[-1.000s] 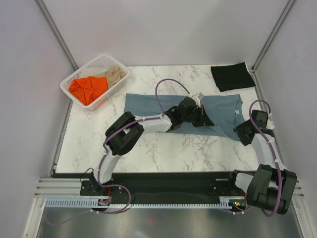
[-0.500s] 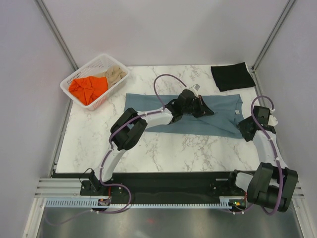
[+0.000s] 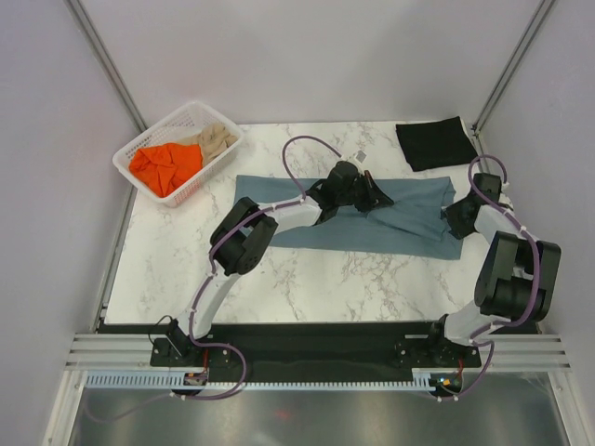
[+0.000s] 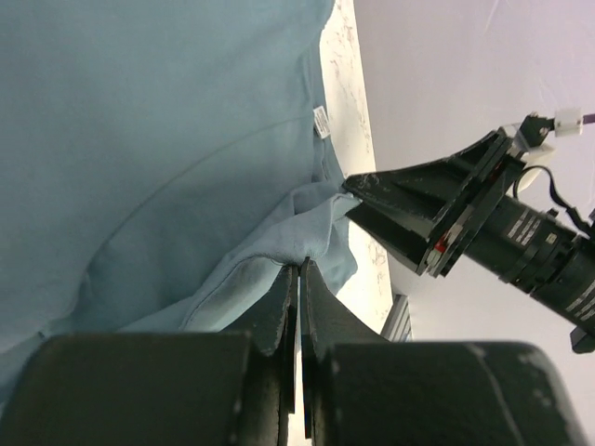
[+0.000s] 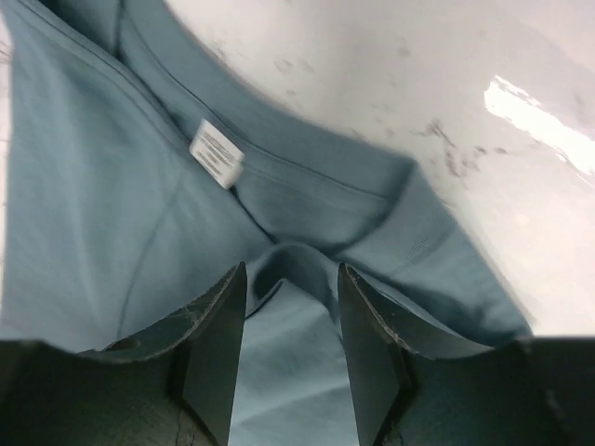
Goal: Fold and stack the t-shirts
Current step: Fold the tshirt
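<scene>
A slate blue-grey t-shirt (image 3: pixel 307 209) lies spread across the middle of the marble table (image 3: pixel 307 279). My left gripper (image 3: pixel 374 197) is over its right half, shut on a pinched fold of the blue cloth (image 4: pixel 279 232), which rises off the rest of the shirt. At the shirt's collar end sits my right gripper (image 3: pixel 454 218), open, its fingers astride a raised hump of the neck hem (image 5: pixel 293 265) just below the white label (image 5: pixel 216 153). In the left wrist view the right gripper (image 4: pixel 358 186) touches the same lifted fold. A black t-shirt (image 3: pixel 435 142) lies folded at the back right.
A white lattice basket (image 3: pixel 207 173) stands at the back left, with an orange shirt (image 3: pixel 165 165) and a beige one (image 3: pixel 216 139) crumpled inside. Grey walls close in on both sides. The right arm runs along the table's right edge.
My left gripper has carried its fold of blue cloth away from the near hem toward the far side. The right gripper has moved farther back along the shirt's right end, its jaws a little narrower.
</scene>
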Controlling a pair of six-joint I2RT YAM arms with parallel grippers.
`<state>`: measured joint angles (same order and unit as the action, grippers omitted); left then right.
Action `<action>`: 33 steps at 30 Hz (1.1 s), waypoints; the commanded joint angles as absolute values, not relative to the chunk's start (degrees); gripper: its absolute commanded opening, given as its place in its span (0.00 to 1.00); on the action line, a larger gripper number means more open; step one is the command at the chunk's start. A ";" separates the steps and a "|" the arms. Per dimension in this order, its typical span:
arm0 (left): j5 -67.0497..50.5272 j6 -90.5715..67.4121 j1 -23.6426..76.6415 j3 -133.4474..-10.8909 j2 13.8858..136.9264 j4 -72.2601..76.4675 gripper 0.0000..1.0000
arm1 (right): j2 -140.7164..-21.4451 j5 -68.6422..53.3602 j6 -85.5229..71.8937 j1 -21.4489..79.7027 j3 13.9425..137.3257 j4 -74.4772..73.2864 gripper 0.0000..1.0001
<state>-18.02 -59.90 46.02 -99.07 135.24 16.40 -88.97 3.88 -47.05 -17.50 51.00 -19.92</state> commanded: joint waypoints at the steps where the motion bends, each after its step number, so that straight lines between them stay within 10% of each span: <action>1: -17.75 -60.03 45.35 -102.39 137.02 17.93 0.02 | -91.66 2.55 -46.41 -17.67 56.25 -17.58 0.52; 33: -18.81 -59.15 45.18 -104.76 138.87 17.93 0.02 | -91.94 4.47 -49.13 -16.35 58.01 -21.35 0.34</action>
